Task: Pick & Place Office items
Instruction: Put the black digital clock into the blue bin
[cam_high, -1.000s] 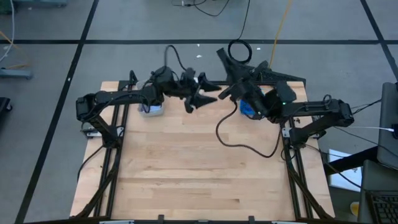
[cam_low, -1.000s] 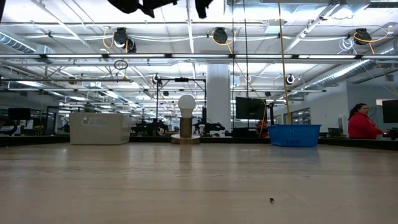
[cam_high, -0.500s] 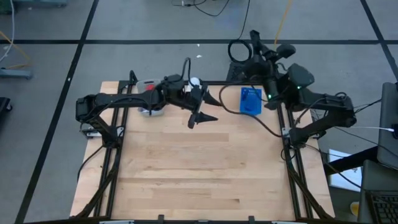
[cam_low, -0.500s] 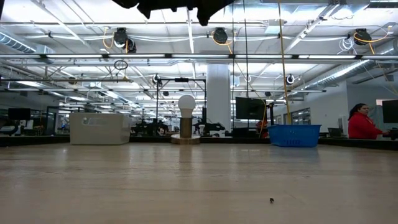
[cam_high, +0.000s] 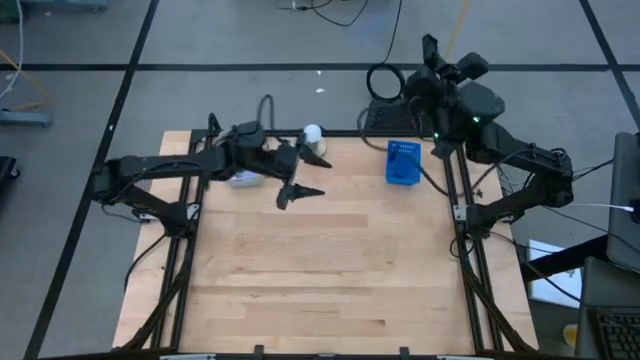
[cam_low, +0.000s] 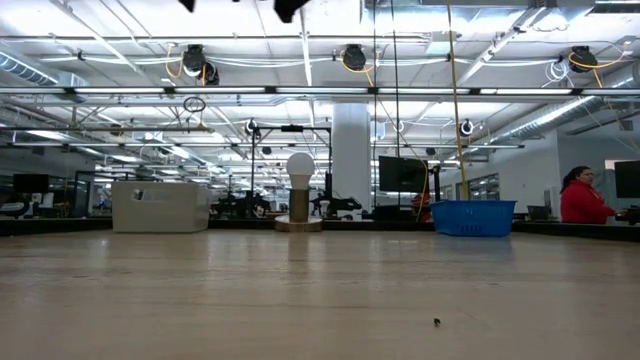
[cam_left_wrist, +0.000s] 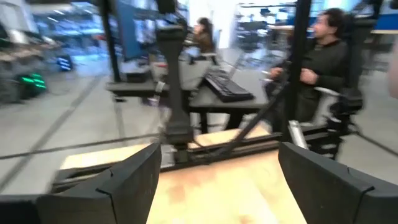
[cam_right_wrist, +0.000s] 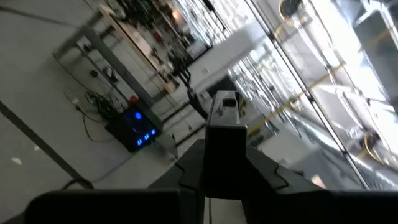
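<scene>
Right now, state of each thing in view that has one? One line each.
left claw: open, empty, above the table's far middle.
right claw: shut, raised beyond the table's far right corner.
blue tray: flat, far right of the table.
grey tray: far left, partly under the left arm.
white ball: upright on its base, far edge.

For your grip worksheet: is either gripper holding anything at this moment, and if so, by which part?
Something is held. The left gripper hangs open and empty over the table; the right gripper, raised beyond the table's far edge, is shut on a dark, block-like object between its fingers.
</scene>
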